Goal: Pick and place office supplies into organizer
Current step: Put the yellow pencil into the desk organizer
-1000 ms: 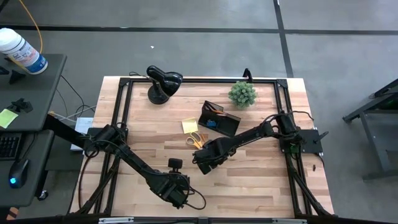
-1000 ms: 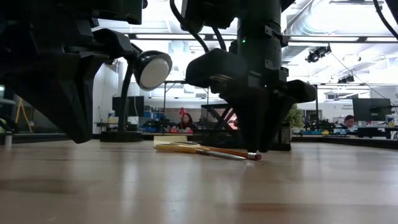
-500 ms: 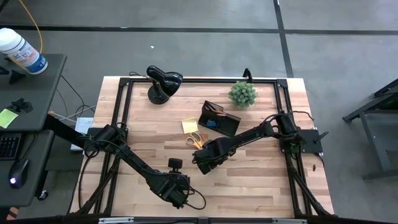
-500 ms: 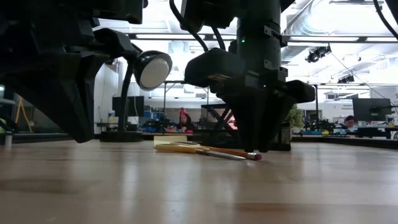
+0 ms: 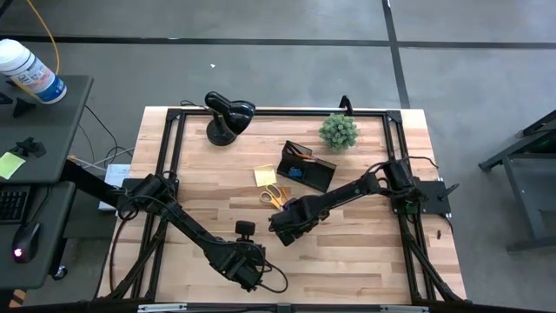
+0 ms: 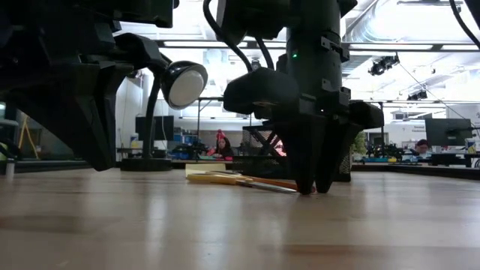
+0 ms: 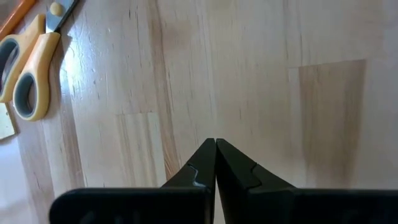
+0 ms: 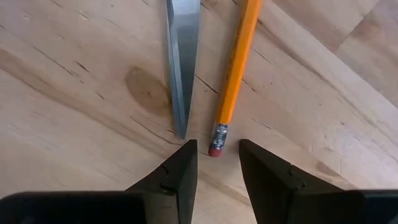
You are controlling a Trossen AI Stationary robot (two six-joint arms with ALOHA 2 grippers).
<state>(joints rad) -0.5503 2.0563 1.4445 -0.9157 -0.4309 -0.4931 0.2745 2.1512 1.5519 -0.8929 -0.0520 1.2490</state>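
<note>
- Right end effector (image 8: 214, 163) stands low over the middle of the table (image 5: 365, 261), fingers parted a little and holding nothing; the eraser end of one orange pencil (image 8: 235, 74) lies just ahead of the gap between the fingertips, not touching them.
- One pair of scissors (image 5: 272, 195) with orange handles lies beside that pencil, its blade tip close to the same end effector; in the low view the right fingertips reach nearly down to the wood next to the pencil's eraser.
- One yellow sticky-note pad (image 5: 265, 175) lies flat just beyond the scissors handles.
- One black mesh organizer (image 5: 307, 165) stands farther back, near the pad, with a few items already in it, an orange one and a small blue one among them; their exact count cannot be told.
- Left end effector (image 7: 215, 163) waits at the near edge of the table, fingertips pressed together, gripping nothing.
- One desk lamp (image 5: 226, 116) and one small potted plant (image 5: 339, 130) stand at the far side.
</note>
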